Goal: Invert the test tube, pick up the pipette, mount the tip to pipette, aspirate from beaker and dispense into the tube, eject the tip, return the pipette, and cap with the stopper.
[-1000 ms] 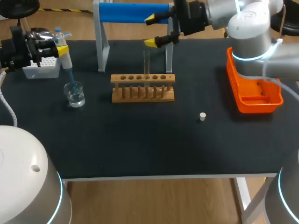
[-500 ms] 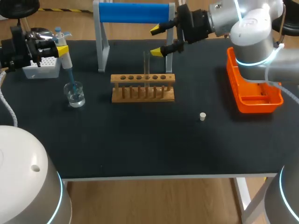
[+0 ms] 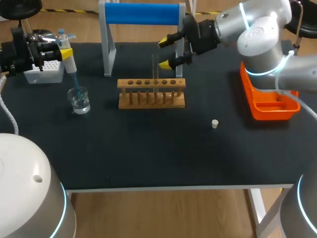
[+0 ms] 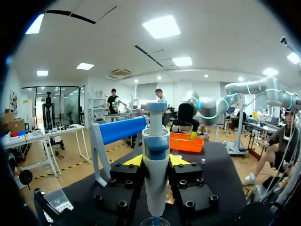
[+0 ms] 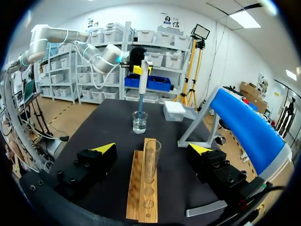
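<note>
My left gripper [image 3: 59, 51] at the table's back left is shut on the white and blue pipette [image 3: 68, 59], held upright with its blue tip down in the glass beaker [image 3: 79, 100]. In the left wrist view the pipette [image 4: 155, 155] is clamped between the yellow-tipped fingers [image 4: 134, 160]. A clear test tube [image 3: 155, 69] stands upright in the wooden rack [image 3: 151, 94]. My right gripper [image 3: 164, 53] hangs open just behind and right of the tube. In the right wrist view the tube [image 5: 150, 160] stands between the wide-apart fingers, touching neither. The white stopper [image 3: 214, 123] lies on the mat.
A white tip box [image 3: 44, 70] sits behind the beaker. A stand with a blue roll [image 3: 141, 14] stands behind the rack. An orange tray [image 3: 270, 99] lies at the right edge.
My right gripper has come down and toward the test tube, staying open. The left arm with the pipette has not moved.
</note>
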Controlling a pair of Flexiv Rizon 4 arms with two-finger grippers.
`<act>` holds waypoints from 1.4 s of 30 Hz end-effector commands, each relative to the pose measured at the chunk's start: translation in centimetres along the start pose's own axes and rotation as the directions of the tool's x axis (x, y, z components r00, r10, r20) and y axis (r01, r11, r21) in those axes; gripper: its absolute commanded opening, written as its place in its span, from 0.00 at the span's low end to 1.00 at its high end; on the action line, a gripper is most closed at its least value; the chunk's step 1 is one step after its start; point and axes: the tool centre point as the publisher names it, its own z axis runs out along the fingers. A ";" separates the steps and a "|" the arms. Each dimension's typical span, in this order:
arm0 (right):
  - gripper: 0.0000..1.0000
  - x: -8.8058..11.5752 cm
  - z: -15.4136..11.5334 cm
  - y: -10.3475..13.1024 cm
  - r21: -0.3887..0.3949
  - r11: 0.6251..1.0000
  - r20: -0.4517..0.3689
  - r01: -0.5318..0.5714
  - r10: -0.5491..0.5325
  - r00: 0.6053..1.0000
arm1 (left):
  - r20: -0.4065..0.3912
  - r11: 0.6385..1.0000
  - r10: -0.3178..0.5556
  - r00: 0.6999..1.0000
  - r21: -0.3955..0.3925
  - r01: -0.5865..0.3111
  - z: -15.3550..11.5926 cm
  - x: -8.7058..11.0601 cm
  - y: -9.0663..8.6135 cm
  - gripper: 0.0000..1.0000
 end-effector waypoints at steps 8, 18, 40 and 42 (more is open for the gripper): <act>1.00 -0.8 2.0 -2.0 0.036 0.999 -0.027 -0.001 0.002 1.000 | 0.000 1.000 0.000 1.000 -0.001 0.000 -0.1 0.0 -0.1 0.00; 1.00 -1.2 3.3 -2.8 0.096 0.994 -0.066 0.044 -0.038 0.997 | 0.000 1.000 0.000 1.000 -0.001 0.000 -0.1 0.0 -0.1 0.00; 1.00 -1.5 4.7 -3.1 0.113 0.994 -0.007 0.015 -0.014 1.000 | 0.000 1.000 0.000 1.000 -0.001 0.000 -0.1 0.0 -0.1 0.00; 1.00 -1.5 4.7 -3.1 0.113 0.994 -0.007 0.015 -0.014 1.000 | 0.000 1.000 0.000 1.000 -0.001 0.000 -0.1 0.0 -0.1 0.00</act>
